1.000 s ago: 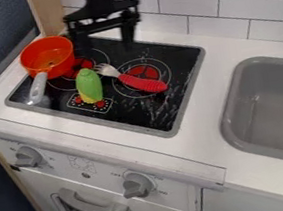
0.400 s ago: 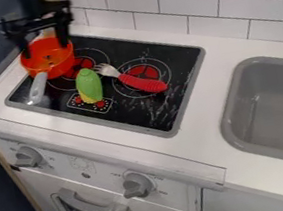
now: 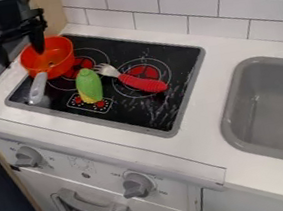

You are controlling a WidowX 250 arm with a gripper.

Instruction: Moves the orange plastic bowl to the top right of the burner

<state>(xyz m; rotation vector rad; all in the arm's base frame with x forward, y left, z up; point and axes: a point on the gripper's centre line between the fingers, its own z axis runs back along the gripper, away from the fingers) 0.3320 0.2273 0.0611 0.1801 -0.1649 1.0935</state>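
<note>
At the upper left, the gripper (image 3: 24, 59) hangs open, its two fingers spread apart with nothing between them. The right finger overlaps the back-left part of the orange bowl-shaped pan (image 3: 60, 63); whether they touch I cannot tell. The pan is upright at the back left corner of the black burner plate (image 3: 149, 119), its grey handle pointing toward the front.
A green and yellow toy corn (image 3: 89, 85) lies on the burner just right of the pan handle. Beside it is a fork with a red handle (image 3: 143, 82). A grey sink (image 3: 239, 107) is at the right, a tiled wall (image 3: 188, 0) behind, a dark wall at the left.
From above the back of the burner, the gripper has moved left, past the pan's centre to its left side, and somewhat lower. The pan, corn and fork have stayed put.
</note>
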